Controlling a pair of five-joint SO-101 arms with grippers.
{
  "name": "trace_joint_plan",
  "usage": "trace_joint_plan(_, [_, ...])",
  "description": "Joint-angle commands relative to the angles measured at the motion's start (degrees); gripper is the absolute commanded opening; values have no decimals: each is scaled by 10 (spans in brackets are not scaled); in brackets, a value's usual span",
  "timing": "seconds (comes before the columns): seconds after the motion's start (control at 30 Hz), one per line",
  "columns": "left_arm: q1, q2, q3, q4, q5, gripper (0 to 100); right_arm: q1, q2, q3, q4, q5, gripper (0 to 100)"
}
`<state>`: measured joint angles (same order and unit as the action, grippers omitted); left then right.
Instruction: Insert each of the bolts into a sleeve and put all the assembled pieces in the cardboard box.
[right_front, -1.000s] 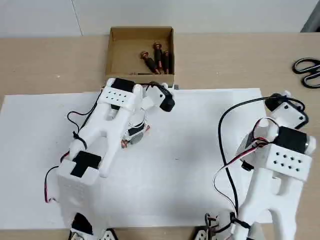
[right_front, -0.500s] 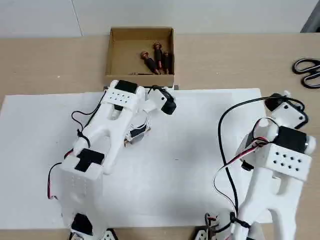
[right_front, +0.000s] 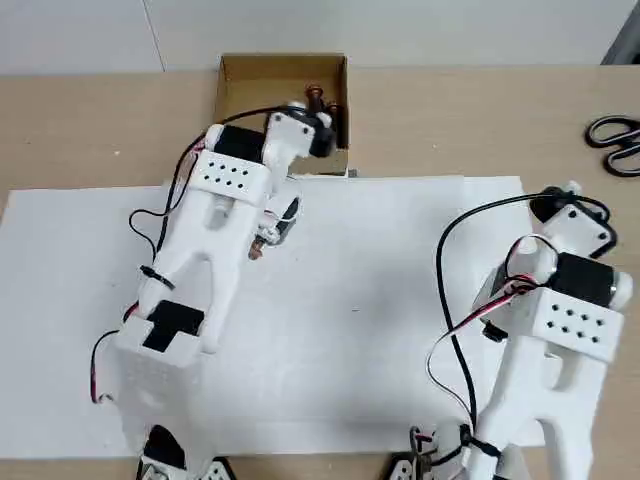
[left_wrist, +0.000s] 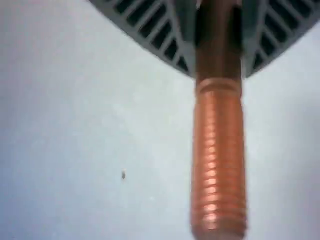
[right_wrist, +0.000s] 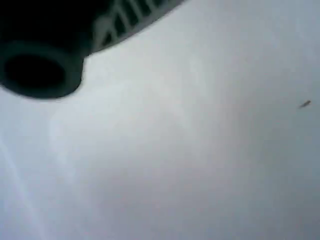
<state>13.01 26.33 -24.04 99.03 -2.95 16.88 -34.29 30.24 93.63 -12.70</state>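
Note:
A copper threaded bolt (left_wrist: 218, 165) sticks out of my left gripper (left_wrist: 218, 30), whose grey jaws are shut on its upper shank. From above, the left gripper (right_front: 268, 232) hangs over the white sheet just in front of the cardboard box (right_front: 240, 100), and the bolt tip (right_front: 255, 251) points toward the far right. A few assembled pieces (right_front: 322, 103) lie in the box, partly hidden by the left wrist. My right gripper (right_wrist: 60, 30) is shut on a black sleeve (right_wrist: 41, 72), whose hollow end faces the camera above the sheet.
A white sheet (right_front: 350, 330) covers most of the table between the arms. Black scissors (right_front: 612, 143) lie on the bare wood at the far right. The right arm (right_front: 555, 320) stands at the sheet's right edge, with its cables looping beside it.
My left arm has swung up and toward the box, carrying the bolt away from the sheet's middle. The right arm has not moved.

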Motion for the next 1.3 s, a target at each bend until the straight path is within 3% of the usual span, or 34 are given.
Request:
trace_joint_plan(0.0, [-18,-44,-5,14,93,6,8,-18,-2,-5,-5,2])
trace_joint_plan(0.2, [-65,-44,-2,14,179,6,8,-18,-2,-5,-5,2])
trace_joint_plan(0.43, [-100,-44,0,14,500,6,8,-18,-2,-7,-6,2])
trace_joint_plan(0.8, [-98,-38,1,14,844,7,8,-18,-2,-7,-6,2])
trace_joint_plan(1.0, [-98,-38,0,13,903,8,8,-18,-2,-7,-6,2])
trace_joint_plan(1.27, [-98,-38,0,13,905,17,8,-18,-2,-7,-6,2])
